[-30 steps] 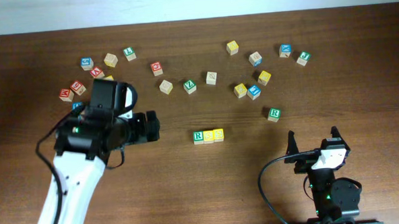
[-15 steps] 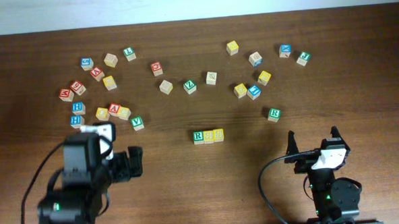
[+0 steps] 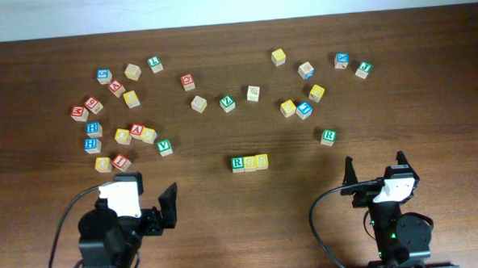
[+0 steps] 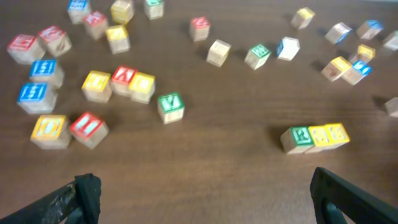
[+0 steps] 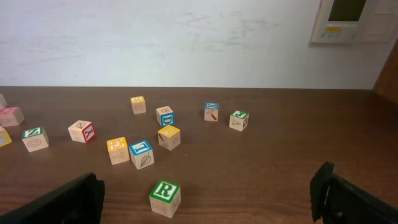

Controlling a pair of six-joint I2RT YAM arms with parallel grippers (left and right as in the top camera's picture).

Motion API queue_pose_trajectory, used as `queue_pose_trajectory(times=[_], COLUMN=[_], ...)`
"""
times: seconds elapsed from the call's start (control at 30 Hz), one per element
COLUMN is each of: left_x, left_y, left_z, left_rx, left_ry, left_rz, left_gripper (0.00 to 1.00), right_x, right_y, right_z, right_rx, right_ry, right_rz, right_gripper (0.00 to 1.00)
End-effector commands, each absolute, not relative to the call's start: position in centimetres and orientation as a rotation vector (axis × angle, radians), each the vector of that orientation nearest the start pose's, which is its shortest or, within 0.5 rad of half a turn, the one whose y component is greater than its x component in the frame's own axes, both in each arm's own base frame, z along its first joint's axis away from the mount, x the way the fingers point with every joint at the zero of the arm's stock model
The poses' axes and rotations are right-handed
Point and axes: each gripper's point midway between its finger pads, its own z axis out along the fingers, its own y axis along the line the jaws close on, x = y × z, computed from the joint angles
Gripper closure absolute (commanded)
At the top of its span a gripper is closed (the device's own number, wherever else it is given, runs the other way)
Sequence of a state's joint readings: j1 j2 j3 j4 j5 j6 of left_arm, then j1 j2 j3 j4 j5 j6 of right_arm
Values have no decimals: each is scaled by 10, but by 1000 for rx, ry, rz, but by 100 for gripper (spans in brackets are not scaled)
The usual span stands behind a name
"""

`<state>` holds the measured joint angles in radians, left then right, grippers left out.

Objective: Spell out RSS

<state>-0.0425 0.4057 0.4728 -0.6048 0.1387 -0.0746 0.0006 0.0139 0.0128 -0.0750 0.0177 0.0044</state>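
Left gripper point(image 4: 205, 196) stands wide open and empty, its two matte black fingers well above a dark brown wood-grain desk point(image 3: 227, 223). Right gripper point(image 5: 205, 190) is likewise spread wide and holds nothing, its blocky black fingers framing the view. Between the two arms, near the middle of the desk, three small wooden cubes sit touching in a straight row: a green R cube point(image 3: 238, 162) at the left end, then two yellow cubes point(image 3: 261, 160). Their sides are pale bare wood with square edges. Further back, many similar loose cubes point(image 3: 132, 98) lie scattered, with red, blue, yellow and green painted faces, turned at different angles. A green V cube point(image 3: 164, 146) sits apart to the left of the row, and a second green R block point(image 3: 328, 136) lies alone to its right. Behind the desk is a plain white wall point(image 5: 186, 37)
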Motion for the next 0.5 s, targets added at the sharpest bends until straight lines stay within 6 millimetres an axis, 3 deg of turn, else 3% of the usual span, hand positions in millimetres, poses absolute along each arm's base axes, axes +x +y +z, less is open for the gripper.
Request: queue_pose_trajectory(times=[0.0, 0.47], left_x=[225, 236], left_y=[-43, -44], left_z=[166, 176], left_rx=[182, 198], left_ry=[2023, 1688], left_rz=[-222, -189], left_gripper=[1, 1], right_x=[246, 246], right_y=[0, 0], right_z=[155, 155], right_rx=[16, 16], right_ry=[1650, 1650], right_rz=[7, 7], right_gripper=[2, 2])
